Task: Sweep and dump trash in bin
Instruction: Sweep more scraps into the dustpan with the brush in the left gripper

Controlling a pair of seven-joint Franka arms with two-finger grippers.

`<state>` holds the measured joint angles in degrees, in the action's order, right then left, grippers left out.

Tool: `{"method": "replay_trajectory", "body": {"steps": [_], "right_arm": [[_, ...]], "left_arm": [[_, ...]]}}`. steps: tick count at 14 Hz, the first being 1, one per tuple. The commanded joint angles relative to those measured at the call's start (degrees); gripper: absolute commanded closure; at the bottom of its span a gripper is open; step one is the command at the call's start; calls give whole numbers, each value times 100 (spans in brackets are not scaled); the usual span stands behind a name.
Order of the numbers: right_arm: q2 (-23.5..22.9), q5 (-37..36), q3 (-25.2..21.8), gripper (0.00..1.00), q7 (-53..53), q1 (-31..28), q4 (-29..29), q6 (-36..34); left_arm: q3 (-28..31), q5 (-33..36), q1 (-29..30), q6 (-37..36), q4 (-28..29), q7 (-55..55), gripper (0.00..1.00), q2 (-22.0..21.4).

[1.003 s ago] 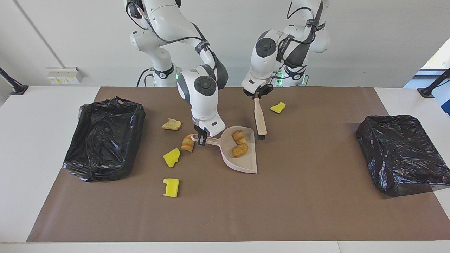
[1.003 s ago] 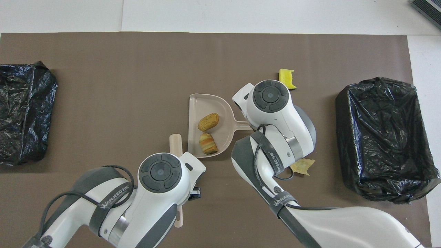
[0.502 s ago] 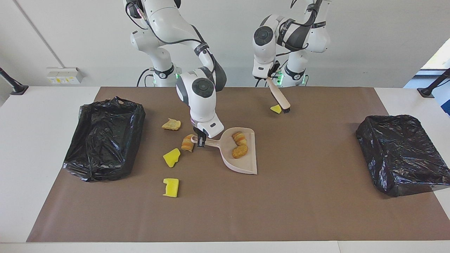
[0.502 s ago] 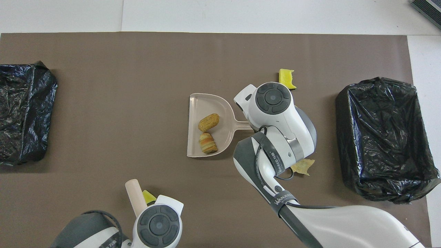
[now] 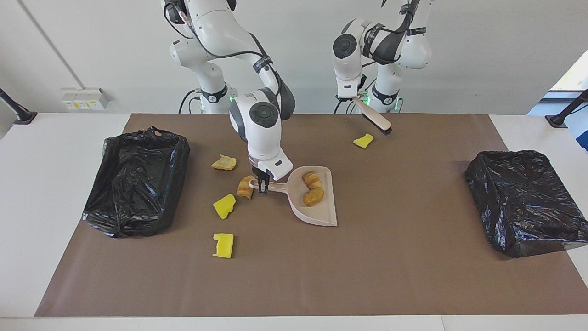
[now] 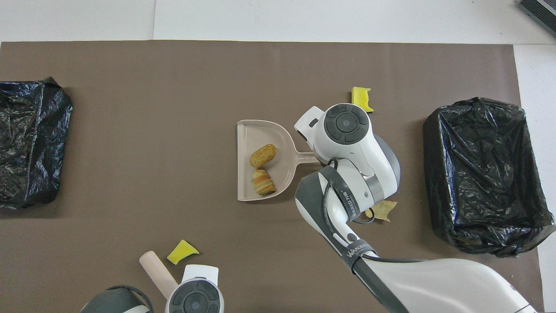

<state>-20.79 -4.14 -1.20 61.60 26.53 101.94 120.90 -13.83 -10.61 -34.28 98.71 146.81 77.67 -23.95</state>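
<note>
A beige dustpan (image 5: 321, 211) (image 6: 260, 130) lies mid-mat, and my right gripper (image 5: 262, 184) is shut on its handle. Two bread-like trash pieces (image 5: 313, 196) (image 6: 263, 155) lie in the pan. A third bread piece (image 5: 245, 187) touches the handle. Two yellow sponge chunks (image 5: 224, 206) (image 5: 223, 245) and a tan scrap (image 5: 224, 162) (image 6: 382, 209) lie toward the right arm's end. My left gripper (image 5: 353, 97) is shut on the brush (image 5: 376, 118) (image 6: 156, 274), raised and tilted over the mat's edge nearest the robots, beside another yellow chunk (image 5: 363, 140) (image 6: 182, 252).
A black-bagged bin (image 5: 138, 179) (image 6: 482, 174) stands at the right arm's end of the brown mat. A second black-bagged bin (image 5: 523, 202) (image 6: 26, 139) stands at the left arm's end. The right arm's wrist hides part of the scraps in the overhead view.
My left arm moved the brush from beside the dustpan and drew it back toward the robots, over the yellow chunk. The dustpan and its two pieces barely shifted.
</note>
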Motion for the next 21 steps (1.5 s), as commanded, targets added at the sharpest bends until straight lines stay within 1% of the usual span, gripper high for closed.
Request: {"method": "replay_trajectory", "body": {"steps": [1, 4, 6, 8, 10, 12, 13, 15, 18, 20, 21], "right_arm": [[13, -8, 50, 100, 203, -69, 81, 135], [5, -17, 50, 100, 203, -69, 72, 135], [5, -17, 50, 100, 203, -69, 72, 135], [5, -26, 50, 100, 203, -69, 72, 135], [5, -26, 50, 100, 203, -78, 72, 135], [5, -17, 50, 100, 194, -87, 72, 144], [5, -17, 50, 100, 177, -87, 72, 136], [5, -17, 50, 100, 168, -87, 72, 144], [5, -8, 50, 100, 159, -87, 72, 144], [5, -8, 50, 100, 159, -87, 81, 144], [5, -8, 50, 100, 159, -87, 81, 144]], "left_arm": [[56, -99, -140, 542, 110, 310, 100, 267], [82, -99, -35, 1174, 40, 293, 100, 768], [82, -90, 315, 1448, -213, 266, 100, 1083], [91, -29, 676, 1502, -765, 83, 100, 1549], [91, 233, 948, 1712, -1459, -50, 100, 2076], [82, 384, 1186, 2063, -2093, -224, 100, 2569], [82, 445, 1222, 2325, -2278, -626, 100, 2727], [73, 595, 1196, 2853, -2350, -1845, 100, 2834], [38, 595, 1100, 2916, -2350, -3525, 100, 2826], [12, 569, 985, 2952, -2377, -4318, 100, 2834], [-6, 578, 872, 2952, -2420, -4539, 100, 2834]]}}
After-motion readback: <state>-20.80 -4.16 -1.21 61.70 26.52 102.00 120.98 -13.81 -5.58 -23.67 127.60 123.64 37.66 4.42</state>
